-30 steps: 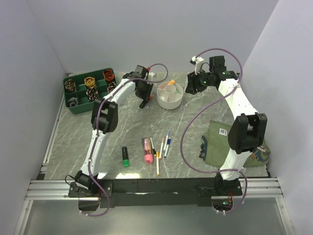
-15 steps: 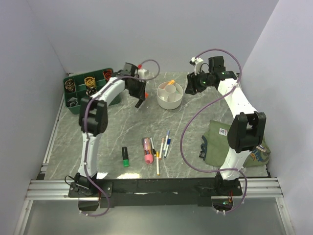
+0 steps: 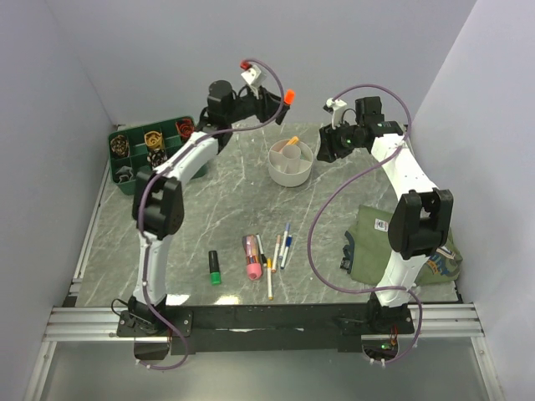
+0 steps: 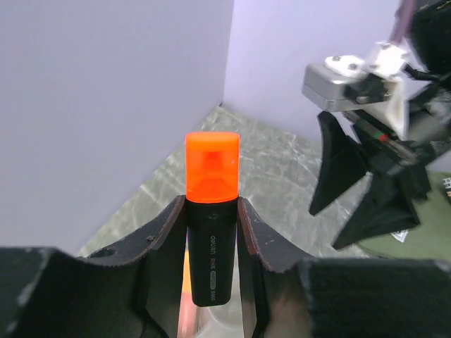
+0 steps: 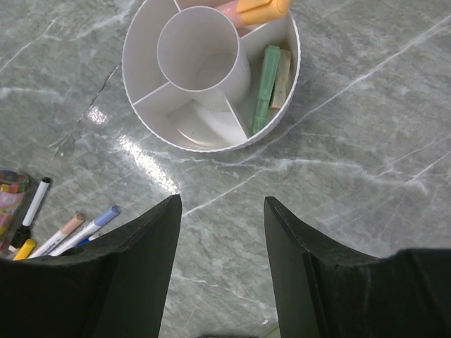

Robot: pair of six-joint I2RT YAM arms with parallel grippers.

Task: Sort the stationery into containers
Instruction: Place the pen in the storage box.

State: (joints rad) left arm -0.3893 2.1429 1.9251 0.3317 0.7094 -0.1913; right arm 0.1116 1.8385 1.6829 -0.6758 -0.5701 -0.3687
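Progress is judged to be under halfway. Three items are seen lodged in the outer compartments of the white bowl [image 5: 141, 105], which stands at upper centre of the overhead view. An orange-tipped piece [image 5: 262, 8] lies at the top edge of the right wrist view. A green piece [image 5: 266, 77] and a cream piece [image 5: 283, 69] share one compartment on the bowl's right side. The central cup [image 5: 201, 49] and the lower and left compartments are seen empty.

A fourth item, the orange-capped black marker [image 4: 211, 225], is pinched cap-outward by the left gripper [image 4: 211, 204]. That gripper is raised at top centre of the overhead view, above the bowl in the frame, and placement is not yet made. The right gripper [image 5: 220, 204] is spread and holds nothing, over bare table [image 5: 352, 176] just below the bowl in its own view.

Left on the table at lower centre of the overhead view:
- one green-capped black marker [image 3: 215, 267], set apart from the rest
- one clear pouch with a pink end, holding coloured items
- a cluster of thin pens [image 3: 280, 246], counted as about five (the pens overlap, so the figure is not firm)
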